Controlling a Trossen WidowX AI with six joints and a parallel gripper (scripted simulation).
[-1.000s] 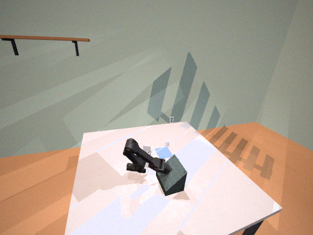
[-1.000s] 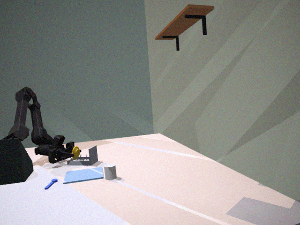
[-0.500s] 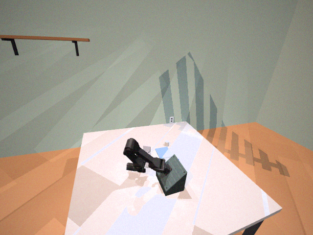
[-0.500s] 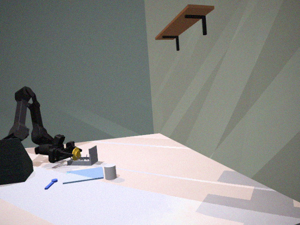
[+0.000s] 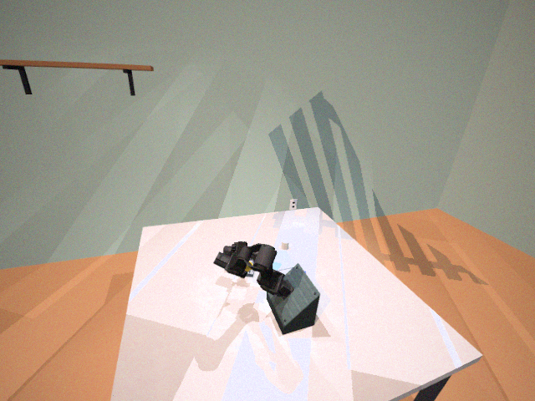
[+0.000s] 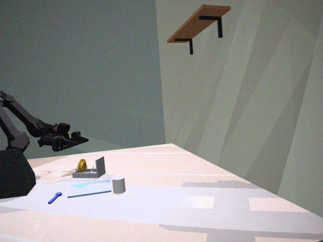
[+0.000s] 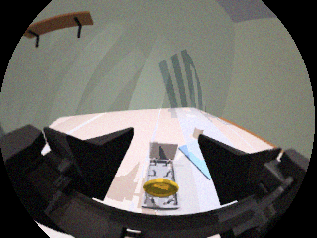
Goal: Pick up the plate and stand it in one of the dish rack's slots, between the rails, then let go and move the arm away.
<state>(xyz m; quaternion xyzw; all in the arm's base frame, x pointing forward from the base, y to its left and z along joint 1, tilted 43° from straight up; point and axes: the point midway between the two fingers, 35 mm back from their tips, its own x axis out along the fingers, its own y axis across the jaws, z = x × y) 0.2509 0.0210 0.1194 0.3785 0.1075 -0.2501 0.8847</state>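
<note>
Plate (image 6: 81, 165) upright in rack (image 6: 88, 172) (apparently slotted) — jaws open, above.

Yellow plate (image 6: 81, 165) upright in rack (image 6: 89, 172); tool (image 6: 75, 140) above, open.

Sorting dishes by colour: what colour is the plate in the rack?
Yellow; the plate shows best in the wrist view.

The round yellow plate (image 6: 82, 165) looks glossy and smooth. The grey slotted dish rack (image 6: 89, 172) and pale tabletop (image 6: 182, 182) look matt; the wall shelf (image 6: 198, 22) looks wooden.
</note>
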